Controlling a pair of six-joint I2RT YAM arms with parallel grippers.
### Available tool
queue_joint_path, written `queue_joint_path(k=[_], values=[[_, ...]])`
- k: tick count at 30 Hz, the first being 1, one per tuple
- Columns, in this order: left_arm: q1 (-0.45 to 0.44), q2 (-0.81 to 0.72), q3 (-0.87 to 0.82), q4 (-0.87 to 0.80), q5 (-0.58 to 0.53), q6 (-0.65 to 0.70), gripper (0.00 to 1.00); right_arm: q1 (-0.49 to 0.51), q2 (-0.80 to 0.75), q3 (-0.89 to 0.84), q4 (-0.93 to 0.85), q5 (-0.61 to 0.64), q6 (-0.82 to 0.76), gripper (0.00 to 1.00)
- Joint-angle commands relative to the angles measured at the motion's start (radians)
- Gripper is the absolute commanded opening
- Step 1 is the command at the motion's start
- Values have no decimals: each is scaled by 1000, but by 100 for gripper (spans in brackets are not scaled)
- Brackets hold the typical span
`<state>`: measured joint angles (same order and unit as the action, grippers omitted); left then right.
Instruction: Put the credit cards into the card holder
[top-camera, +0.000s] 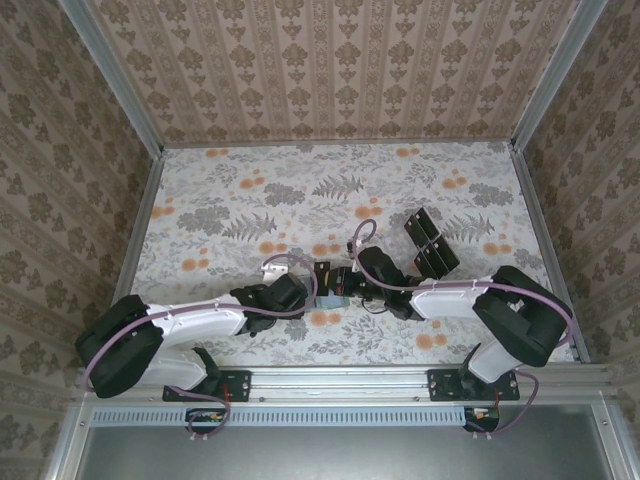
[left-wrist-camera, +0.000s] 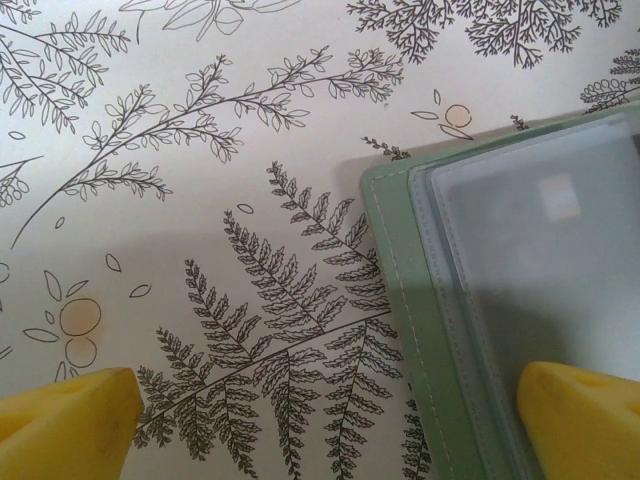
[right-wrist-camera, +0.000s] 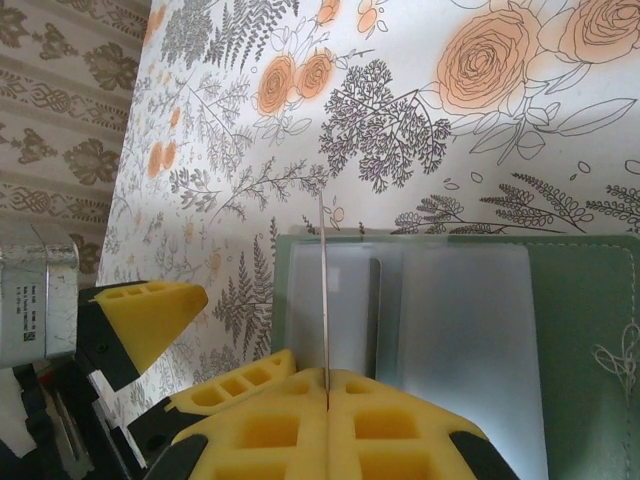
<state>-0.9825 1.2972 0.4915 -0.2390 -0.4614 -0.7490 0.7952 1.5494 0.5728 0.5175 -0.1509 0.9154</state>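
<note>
The pale green card holder (right-wrist-camera: 585, 300) lies open on the flowered tablecloth, its clear pockets facing up. My right gripper (right-wrist-camera: 327, 392) is shut on one credit card (right-wrist-camera: 323, 290), seen edge-on as a thin line, standing over the holder's left pocket. My left gripper (left-wrist-camera: 320, 430) is open and straddles the holder's (left-wrist-camera: 392, 300) stitched edge: one yellow fingertip (left-wrist-camera: 65, 425) is over the cloth, the other (left-wrist-camera: 580, 420) over the clear pocket. In the top view both grippers, left (top-camera: 303, 290) and right (top-camera: 346, 282), meet at the holder (top-camera: 330, 296) near the table's front middle.
Several dark credit cards (top-camera: 430, 243) stand in a tiered rack at the right of the table, behind the right arm. Patterned walls close in the table on three sides. The left gripper's yellow fingers (right-wrist-camera: 140, 310) sit close beside the right gripper.
</note>
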Motion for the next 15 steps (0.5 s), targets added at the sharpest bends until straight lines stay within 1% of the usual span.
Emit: queue_joint_path(k=[1,7,15], values=[[-8,24,-7,-50,-16,-16,100,-8,23,-28,72,-7,-17,0],[-8,25,-9,-49,-16,-16,100,-14,51,-54,111,-3,-7,0],[-8,25,-11,-48,-16,-18,100,-13,86,-69,161,-29,9,0]])
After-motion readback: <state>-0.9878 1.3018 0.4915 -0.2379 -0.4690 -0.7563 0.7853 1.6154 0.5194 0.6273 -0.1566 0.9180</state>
